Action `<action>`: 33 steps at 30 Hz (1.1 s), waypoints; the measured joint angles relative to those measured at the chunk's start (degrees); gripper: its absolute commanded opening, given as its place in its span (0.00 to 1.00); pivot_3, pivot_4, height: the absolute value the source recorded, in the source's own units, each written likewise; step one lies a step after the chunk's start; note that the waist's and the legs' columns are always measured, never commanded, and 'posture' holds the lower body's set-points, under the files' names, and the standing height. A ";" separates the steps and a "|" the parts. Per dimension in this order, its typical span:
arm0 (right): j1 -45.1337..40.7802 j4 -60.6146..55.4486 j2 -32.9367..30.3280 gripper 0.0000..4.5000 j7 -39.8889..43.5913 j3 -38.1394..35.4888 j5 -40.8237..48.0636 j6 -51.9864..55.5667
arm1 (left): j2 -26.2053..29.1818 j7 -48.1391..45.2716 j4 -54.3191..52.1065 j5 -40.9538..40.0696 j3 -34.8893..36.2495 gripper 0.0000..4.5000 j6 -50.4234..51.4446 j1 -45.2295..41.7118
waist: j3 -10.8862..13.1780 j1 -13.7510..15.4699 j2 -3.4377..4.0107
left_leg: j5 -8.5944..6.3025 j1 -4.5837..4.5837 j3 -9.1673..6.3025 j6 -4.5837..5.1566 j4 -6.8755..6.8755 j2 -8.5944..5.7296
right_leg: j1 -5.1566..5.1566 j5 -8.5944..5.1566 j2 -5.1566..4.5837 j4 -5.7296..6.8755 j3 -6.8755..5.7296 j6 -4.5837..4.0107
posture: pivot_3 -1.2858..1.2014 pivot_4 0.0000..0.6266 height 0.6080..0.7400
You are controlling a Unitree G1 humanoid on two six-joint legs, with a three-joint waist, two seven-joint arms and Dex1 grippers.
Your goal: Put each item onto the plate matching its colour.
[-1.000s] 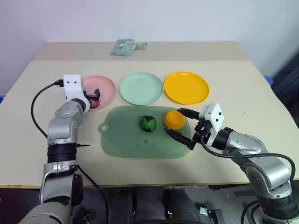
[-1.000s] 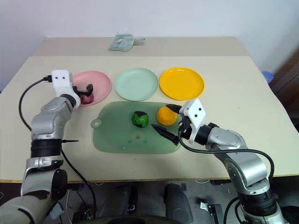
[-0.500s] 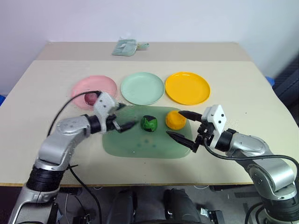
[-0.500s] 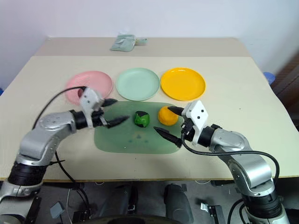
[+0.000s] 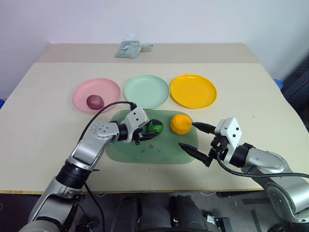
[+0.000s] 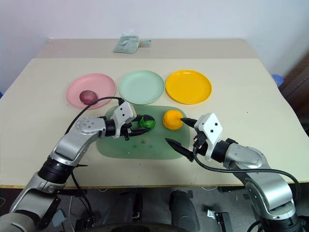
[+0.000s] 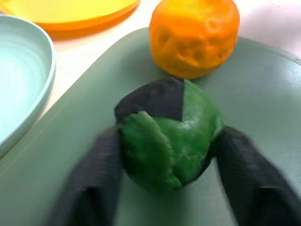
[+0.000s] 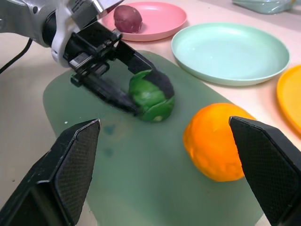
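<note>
Left claw around green lump, mid-mat.

Looks like a lab or robot test room, not a home. Plain beige rectangular table pushed up against a bare white wall, nothing hung on it. Staged props laid out in a neat row: round matte pink plate, pale mint green plate, yellow-orange plate, then a translucent green rounded-rectangle mat in front. Exposed black cable loops off the metal arm, bare machine parts, no covers. Small crumpled pale green packet at the far table edge. A bit of dark floor and a blue object past the right side, too little to identify.
</note>
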 measured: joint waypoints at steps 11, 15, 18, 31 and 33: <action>-0.45 0.24 -0.06 1.00 -0.11 -0.06 -0.08 0.10 | -15.62 26.78 21.81 5.72 11.39 0.53 2.10 -18.13 | 0.03 0.14 -0.07 | -0.01 -0.05 -0.14 0.03 0.07 -0.24 | 0.05 0.02 -0.05 -0.02 -0.04 0.15 | 0.52 0.24 0.95; -1.89 0.53 0.30 1.00 -0.17 1.38 -0.48 -0.39 | -20.02 31.85 37.76 11.03 8.61 0.53 -0.28 -26.18 | 0.04 0.15 -0.09 | -0.03 -0.09 -0.12 0.07 0.07 -0.27 | 0.04 0.00 -0.07 -0.07 -0.04 0.20 | 0.52 0.24 0.95; -1.45 0.52 0.47 1.00 -0.55 1.34 -0.57 -0.65 | -21.15 31.59 43.19 11.19 8.86 0.66 -1.73 -27.86 | 0.04 -0.16 -0.09 | -0.04 -0.09 -0.08 0.08 0.01 -0.26 | -0.04 -0.01 -0.07 -0.05 -0.01 0.21 | 0.52 0.24 0.95; -2.06 0.73 1.92 1.00 -4.83 2.40 -1.20 1.00 | -15.77 27.53 25.77 6.02 17.42 0.99 -3.80 -17.32 | 0.03 -0.35 -0.08 | 0.00 -0.07 -0.09 0.02 0.02 -0.18 | -0.05 0.00 -0.11 0.03 0.02 0.21 | 0.52 0.24 0.95; -3.78 1.63 2.51 1.00 -5.99 3.78 -2.88 0.97 | -13.52 24.05 19.31 3.73 18.60 0.99 -3.59 -12.45 | 0.03 -0.30 -0.07 | 0.01 -0.07 -0.09 0.01 0.03 -0.16 | -0.05 0.00 -0.13 0.05 0.02 0.20 | 0.52 0.24 0.95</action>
